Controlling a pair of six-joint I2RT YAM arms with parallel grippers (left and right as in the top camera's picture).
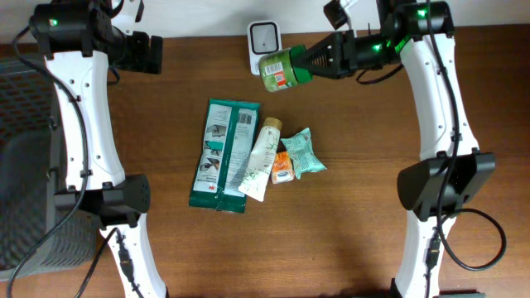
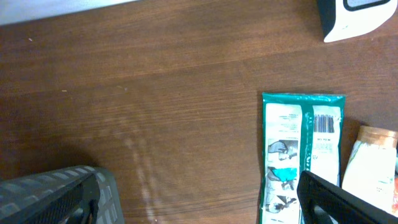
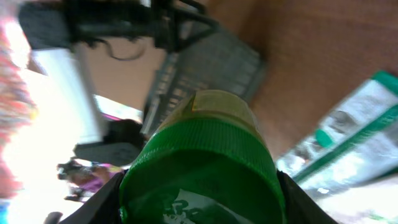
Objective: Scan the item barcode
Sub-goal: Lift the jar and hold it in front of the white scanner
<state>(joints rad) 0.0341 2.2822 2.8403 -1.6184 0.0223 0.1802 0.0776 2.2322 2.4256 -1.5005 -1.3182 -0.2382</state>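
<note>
Right gripper (image 3: 199, 190): the fingers (image 3: 99, 208) are clamping either side of the green screw cap (image 3: 199, 165) of a small jar (image 1: 280, 70). Nothing but the cap is in the grip.

- The jar is hanging sideways in the air, cap toward the wrist and base pointing out to the left. It is sitting just in front of the white barcode scanner (image 1: 263, 36) at the back edge of the table (image 1: 373, 248), nearly touching it in the overhead view.
- A label with a red and white patch is facing upward. I can make out a barcode on it from here.

Handling, as I judge it:
- The jar looks rigid, glass or hard plastic, and it is full, so it is probably fairly heavy for its size.
- The ribbed cap looks like the best hold, and it leaves the whole label clear for the scanner.
- Held by one end, the weight is hanging out beyond the fingers, so it may sag or twist when rolled toward the scanner window.
- The smooth wall would be slippery.

Left gripper (image 2: 199, 193): the fingers are standing wide apart around nothing, hovering over bare wood at the far left.

Lying mid-table, well clear of the jar:
- a teal packet (image 1: 224, 153)
- a cream tube (image 1: 261, 157)
- an orange sachet (image 1: 283, 165)
- a small teal pouch (image 1: 305, 151)

A grey basket (image 1: 25, 165) is sitting off the left side.
</note>
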